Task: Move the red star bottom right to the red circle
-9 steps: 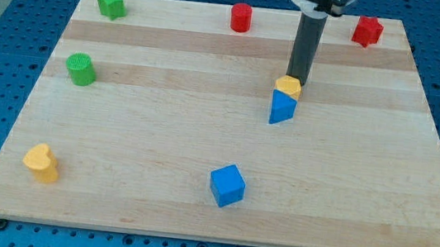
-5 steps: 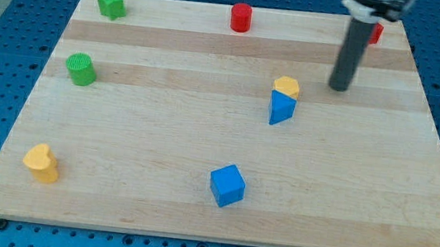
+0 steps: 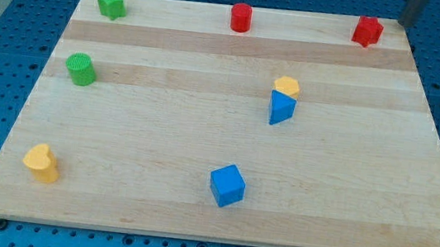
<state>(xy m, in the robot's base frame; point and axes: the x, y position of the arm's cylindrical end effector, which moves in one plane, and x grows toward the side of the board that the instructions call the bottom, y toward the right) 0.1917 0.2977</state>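
The red star (image 3: 368, 31) lies at the top right corner of the wooden board (image 3: 202, 138). The red circle (image 3: 241, 17) stands at the top edge, left of the star with bare board between them. My tip (image 3: 407, 23) shows at the view's top right corner, just beyond the board's corner, up and to the right of the red star and apart from it. Only the rod's lowest part shows.
A yellow block (image 3: 287, 87) touches a blue triangle (image 3: 281, 108) right of centre. A blue cube (image 3: 227, 185) sits at bottom centre. A green star (image 3: 111, 3) lies top left, a green circle (image 3: 81, 69) at the left, a yellow heart (image 3: 41, 162) bottom left.
My tip has moved from beside the yellow block up and to the right, past the red star, to the view's top right corner. No block has moved.
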